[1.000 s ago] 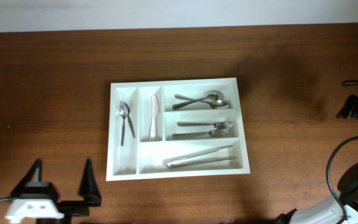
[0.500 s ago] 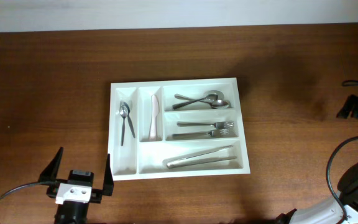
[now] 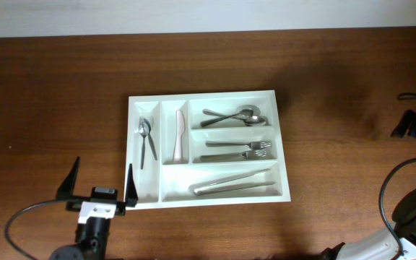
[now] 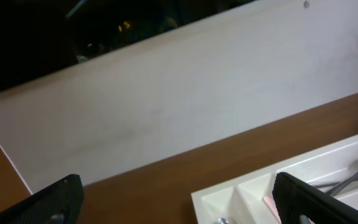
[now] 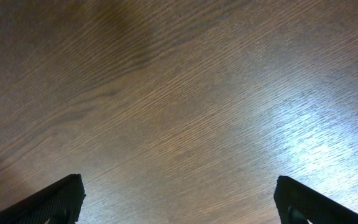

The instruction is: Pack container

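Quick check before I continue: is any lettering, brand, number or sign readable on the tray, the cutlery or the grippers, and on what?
No text can be read in any view.
Large white rectangular plastic cutlery tray: plain, no print visible.
Metal forks: too small to show any stamp.
Left gripper: no legible marking on its white housing.

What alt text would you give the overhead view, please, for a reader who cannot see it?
A large white rectangular plastic cutlery tray sits on a brown wooden table, its five compartments holding small metal spoons, a pale pink knife, larger metal spoons, metal forks and long metal knives. The left gripper, open, is at the tray's lower-left corner.
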Controlling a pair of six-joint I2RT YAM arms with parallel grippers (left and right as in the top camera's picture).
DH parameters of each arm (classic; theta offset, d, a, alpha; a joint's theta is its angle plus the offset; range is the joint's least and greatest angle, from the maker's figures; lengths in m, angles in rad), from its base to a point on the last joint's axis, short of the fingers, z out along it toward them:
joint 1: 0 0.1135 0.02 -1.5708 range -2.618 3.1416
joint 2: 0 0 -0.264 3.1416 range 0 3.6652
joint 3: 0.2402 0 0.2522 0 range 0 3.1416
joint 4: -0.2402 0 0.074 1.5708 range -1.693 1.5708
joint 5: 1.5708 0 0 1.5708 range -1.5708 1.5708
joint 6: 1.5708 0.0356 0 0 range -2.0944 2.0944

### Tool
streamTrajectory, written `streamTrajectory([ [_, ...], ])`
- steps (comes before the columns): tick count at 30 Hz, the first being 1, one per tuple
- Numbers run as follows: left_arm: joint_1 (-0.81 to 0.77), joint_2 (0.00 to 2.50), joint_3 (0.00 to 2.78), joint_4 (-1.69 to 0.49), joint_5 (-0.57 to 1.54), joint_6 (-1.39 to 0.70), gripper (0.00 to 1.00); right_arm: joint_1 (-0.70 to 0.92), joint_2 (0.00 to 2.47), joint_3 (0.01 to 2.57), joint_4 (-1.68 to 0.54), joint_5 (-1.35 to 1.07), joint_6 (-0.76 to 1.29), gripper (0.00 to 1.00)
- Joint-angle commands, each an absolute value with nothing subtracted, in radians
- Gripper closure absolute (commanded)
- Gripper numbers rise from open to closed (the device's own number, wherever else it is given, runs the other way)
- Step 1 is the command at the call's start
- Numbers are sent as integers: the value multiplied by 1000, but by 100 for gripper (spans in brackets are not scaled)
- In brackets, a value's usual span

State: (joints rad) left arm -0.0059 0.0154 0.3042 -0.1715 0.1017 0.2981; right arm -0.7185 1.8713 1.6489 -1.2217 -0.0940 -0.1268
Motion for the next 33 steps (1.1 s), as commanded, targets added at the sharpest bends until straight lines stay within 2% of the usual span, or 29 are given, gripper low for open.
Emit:
streamTrajectory([
  [1, -1, 6, 199, -104, 109, 225, 1, -721, 1875, 1647, -1221, -93, -119, 1],
  [11, 12, 6, 38, 75, 94, 125, 1, -721, 1875, 1647, -1221, -93, -119, 1],
  [15, 25, 6, 7, 56, 24, -4, 1, -721, 1875, 1647, -1221, -93, -119, 1],
  [24, 25, 6, 9, -84, -22, -7, 1, -721, 1875, 1647, -1221, -93, -119, 1],
  [33, 25, 6, 9, -83, -16, -7, 1, -721, 1875, 1647, -1221, -93, -119, 1],
])
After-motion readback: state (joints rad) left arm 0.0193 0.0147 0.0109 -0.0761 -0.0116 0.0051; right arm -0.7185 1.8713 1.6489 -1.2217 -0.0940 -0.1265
